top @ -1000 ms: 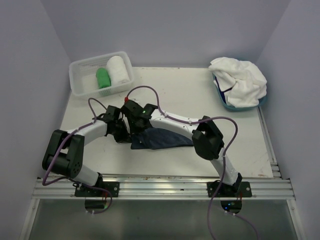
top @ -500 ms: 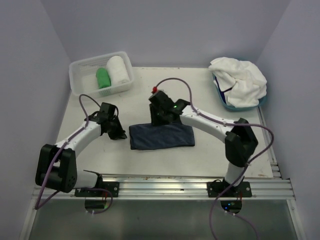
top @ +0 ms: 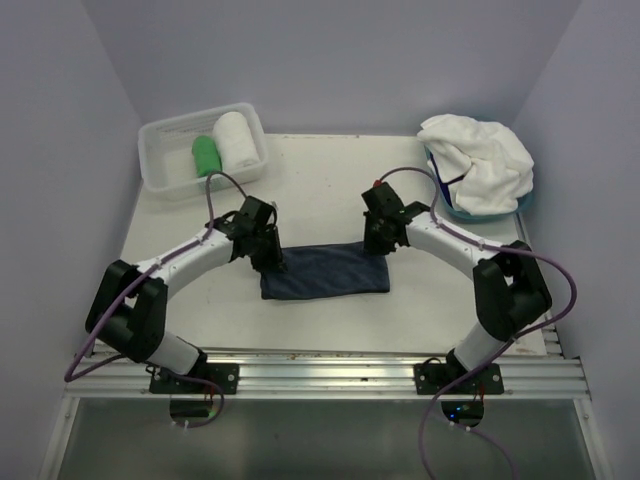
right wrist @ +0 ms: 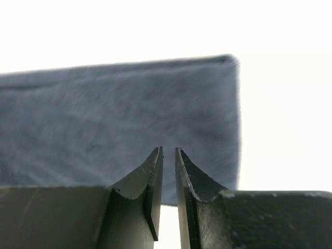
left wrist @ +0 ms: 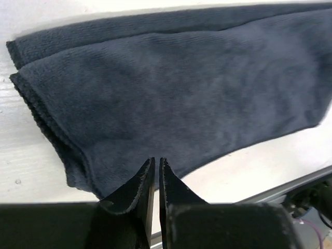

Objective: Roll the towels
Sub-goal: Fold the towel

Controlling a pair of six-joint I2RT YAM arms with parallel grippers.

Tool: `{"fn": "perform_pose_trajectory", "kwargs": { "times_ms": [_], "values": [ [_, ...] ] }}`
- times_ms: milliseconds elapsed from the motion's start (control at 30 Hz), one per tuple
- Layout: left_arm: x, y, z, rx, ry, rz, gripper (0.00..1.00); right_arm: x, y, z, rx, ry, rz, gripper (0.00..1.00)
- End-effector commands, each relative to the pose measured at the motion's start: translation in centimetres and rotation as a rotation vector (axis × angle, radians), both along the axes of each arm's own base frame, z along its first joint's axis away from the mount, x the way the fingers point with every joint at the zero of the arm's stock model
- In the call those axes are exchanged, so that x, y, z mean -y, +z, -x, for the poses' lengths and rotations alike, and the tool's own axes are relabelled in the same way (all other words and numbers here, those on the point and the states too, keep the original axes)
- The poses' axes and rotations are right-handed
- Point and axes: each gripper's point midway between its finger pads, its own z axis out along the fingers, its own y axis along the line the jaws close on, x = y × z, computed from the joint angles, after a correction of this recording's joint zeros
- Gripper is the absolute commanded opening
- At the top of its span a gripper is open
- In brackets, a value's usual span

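Observation:
A dark navy towel (top: 325, 272) lies folded flat in a long strip in the middle of the table. My left gripper (top: 268, 256) hovers over its left end; in the left wrist view (left wrist: 156, 160) the jaws are shut with only a slit between them, empty, above the towel (left wrist: 171, 93). My right gripper (top: 378, 241) is over the towel's far right corner; in the right wrist view (right wrist: 168, 149) the jaws stand nearly together and hold nothing, with the towel (right wrist: 119, 114) below them.
A white bin (top: 160, 131) at the back left holds a green rolled towel (top: 206, 156) and a white rolled towel (top: 235, 140). A blue basket (top: 452, 207) at the back right is heaped with white towels (top: 480, 158). A metal rail runs along the near edge.
The left gripper has moved right to the towel's left end. The right gripper has moved right from the towel's upper middle to its right end. The towel lies spread flat.

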Motion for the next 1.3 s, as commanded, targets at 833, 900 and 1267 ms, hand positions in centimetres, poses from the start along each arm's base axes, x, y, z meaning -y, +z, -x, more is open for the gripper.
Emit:
{"fn": "perform_pose_trajectory", "kwargs": {
  "times_ms": [833, 900, 1267],
  "values": [
    [-3.4, -0.8, 1.7, -0.041, 0.012, -0.081, 0.11, 2.1, -0.9, -4.1, 0.053, 0.080, 0.123, 0.15],
    [-3.5, -1.5, 2.0, -0.050, 0.010, -0.082, 0.11, 1.9, -1.6, -4.5, 0.047, 0.089, 0.127, 0.15],
    [-3.6, -7.0, -1.0, -0.136, -0.010, -0.208, 0.10, 5.8, -5.6, -1.0, -0.070, -0.020, 0.227, 0.14]
  ]
}}
